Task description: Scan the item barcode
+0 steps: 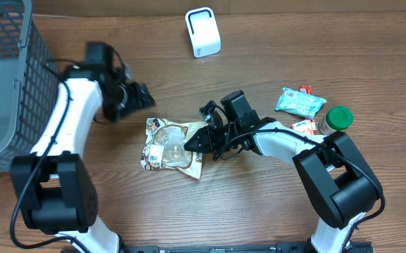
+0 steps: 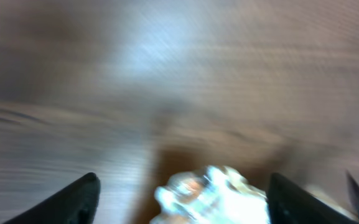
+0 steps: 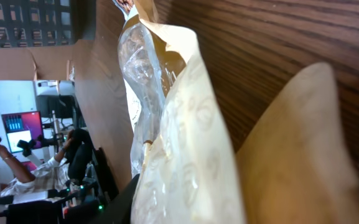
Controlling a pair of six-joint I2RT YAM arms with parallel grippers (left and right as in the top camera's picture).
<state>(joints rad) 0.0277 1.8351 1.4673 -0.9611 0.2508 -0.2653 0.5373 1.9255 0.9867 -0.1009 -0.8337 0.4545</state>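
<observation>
Seeing my right arm stretched low and leftward over table [image 1: 259,211], right hand [image 1: 201,140] pinched shut on right edge of packet [image 1: 166,144]. Packet sits mid-table. Right wrist view filled by crinkled wrap; own fingers hidden. Left arm bent farther back, left hand [image 1: 141,98] spread wide, holding nothing, apart from packet. Left wrist view motion-blurred. Scanner [image 1: 203,32] upright near far edge.

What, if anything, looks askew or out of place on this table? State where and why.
The snack packet in the middle of the table lies crumpled and skewed. Its right edge is pinched and folded up in the right claw, so it does not lie flat. Nothing looks spilled.
</observation>
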